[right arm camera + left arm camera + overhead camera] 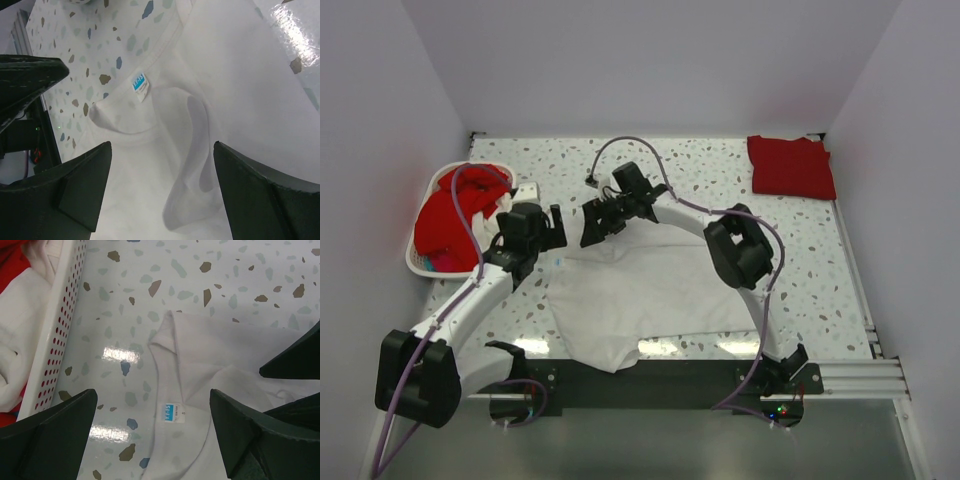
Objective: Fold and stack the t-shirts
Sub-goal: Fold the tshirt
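Two tools stand above the far edge of the white cloth t-shirt (640,290), which lies spread on the middle of the speckled desk (720,180). Its small blue neck label (169,411) shows at the collar.

- Left tool (545,228): jaws fully apart, holding nothing.
- Right tool (595,225): jaws wide apart, holding nothing.

The folded red t-shirt (790,165) lies at the far right corner. Loose red t-shirts (445,215) fill the white oval plastic basket (425,265) at the left.

One white t-shirt (640,300) at the near edge of the surface (820,290), one folded red t-shirt (790,167) at its far right corner, one basket (415,262) at the left edge; its heaped cloth (442,222) cannot be counted.
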### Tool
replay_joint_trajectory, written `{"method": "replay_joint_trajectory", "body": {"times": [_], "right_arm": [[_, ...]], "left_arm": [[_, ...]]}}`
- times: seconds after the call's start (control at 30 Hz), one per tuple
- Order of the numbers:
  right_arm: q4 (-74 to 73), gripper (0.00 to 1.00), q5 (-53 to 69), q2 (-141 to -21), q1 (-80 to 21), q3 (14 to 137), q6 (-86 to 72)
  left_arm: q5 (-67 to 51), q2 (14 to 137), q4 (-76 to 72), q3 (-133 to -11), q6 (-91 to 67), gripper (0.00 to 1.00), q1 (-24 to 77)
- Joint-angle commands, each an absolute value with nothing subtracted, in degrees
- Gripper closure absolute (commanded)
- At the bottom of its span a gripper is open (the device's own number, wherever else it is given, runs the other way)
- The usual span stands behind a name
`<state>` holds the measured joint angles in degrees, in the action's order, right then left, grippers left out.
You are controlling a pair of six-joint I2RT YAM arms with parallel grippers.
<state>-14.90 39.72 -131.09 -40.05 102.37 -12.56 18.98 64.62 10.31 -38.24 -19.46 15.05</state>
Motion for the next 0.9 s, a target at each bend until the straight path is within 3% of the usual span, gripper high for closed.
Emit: {"method": "replay_joint_trajectory", "body": {"times": [0.0,0.43,0.87], "right_arm": [[-12.93,0.14,42.44,-133.49,-39.99,106.43,-14.41],[-7.74,0.19,51.76,-133.24,-40.17,102.05,-17.58],[-10.63,0.22,51.95,-127.62,-42.62,96.51,-14.16]], "left_arm": [[22.15,64.69,10.02,-40.43,-21.00,0.00,14.68],[22.15,65.13,10.72,-40.78,-21.36,0.00,14.68],[21.62,65.13,10.81,-40.87,-21.36,0.00,14.68]]}}
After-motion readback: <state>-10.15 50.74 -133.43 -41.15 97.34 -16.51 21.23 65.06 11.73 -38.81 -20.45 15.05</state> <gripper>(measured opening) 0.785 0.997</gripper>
